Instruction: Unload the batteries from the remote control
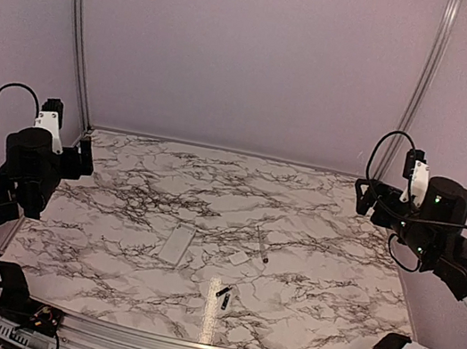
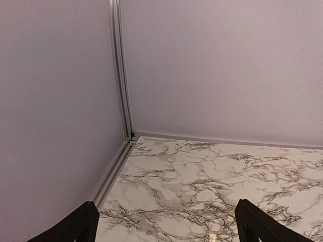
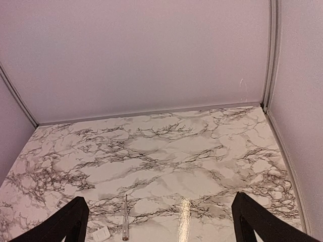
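I see the remote control (image 1: 177,244) lying flat mid-counter (image 1: 123,182), a small white cover (image 1: 240,257) just right of it, a thin rod (image 1: 262,245) beside that, and two batteries (image 1: 226,299) lying loose nearer me.

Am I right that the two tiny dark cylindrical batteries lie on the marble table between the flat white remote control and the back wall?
Not quite: the top external view shows the tiny dark cylindrical batteries on the marble table nearer the front edge than the flat white remote control, not toward the back wall.
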Tool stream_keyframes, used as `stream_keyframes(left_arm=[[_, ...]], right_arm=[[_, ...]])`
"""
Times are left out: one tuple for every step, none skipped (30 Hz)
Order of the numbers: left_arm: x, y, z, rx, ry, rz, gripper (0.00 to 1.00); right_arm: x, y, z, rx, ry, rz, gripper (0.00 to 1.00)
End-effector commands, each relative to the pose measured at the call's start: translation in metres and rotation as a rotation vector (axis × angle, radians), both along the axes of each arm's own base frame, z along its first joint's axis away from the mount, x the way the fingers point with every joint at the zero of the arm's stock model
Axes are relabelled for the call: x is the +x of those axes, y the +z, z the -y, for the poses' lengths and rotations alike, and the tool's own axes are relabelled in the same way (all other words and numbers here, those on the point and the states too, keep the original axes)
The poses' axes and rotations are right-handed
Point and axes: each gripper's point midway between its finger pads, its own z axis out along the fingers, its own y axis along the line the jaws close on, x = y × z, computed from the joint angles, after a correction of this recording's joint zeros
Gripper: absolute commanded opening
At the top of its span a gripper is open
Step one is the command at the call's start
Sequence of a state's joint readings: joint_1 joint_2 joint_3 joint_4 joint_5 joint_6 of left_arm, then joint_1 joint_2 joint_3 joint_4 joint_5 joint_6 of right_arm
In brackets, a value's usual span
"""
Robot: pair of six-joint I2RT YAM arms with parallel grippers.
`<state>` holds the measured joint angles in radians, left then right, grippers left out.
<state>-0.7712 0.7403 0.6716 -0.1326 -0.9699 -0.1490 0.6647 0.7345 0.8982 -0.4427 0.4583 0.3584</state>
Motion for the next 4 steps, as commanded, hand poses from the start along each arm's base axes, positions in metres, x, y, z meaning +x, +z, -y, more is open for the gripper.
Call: stream_keyframes(left_arm=[[0.002,-0.0041,0.0021,0.021,-0.006,-0.02,0.99],[0.0022,-0.004,0.0023,0.023,-0.006,-0.02,0.99],[0.0023,-0.0044,0.0023,0.026,-0.005,-0.022,0.99],[0.0026,-0.0046,0.0022,0.026,-0.004,-0.022,0.99]], right_arm=[[-0.0022,0.0034,0.0007,-0.008,0.006,0.012,0.98],[-0.0019,0.003,0.0004,-0.01,0.007,0.011,0.98],[-0.0018,0.0026,0.0001,-0.014,0.008,0.011,0.98],[-0.0016,0.0035,-0.0014,-0.014,0.016,0.014,0.98]])
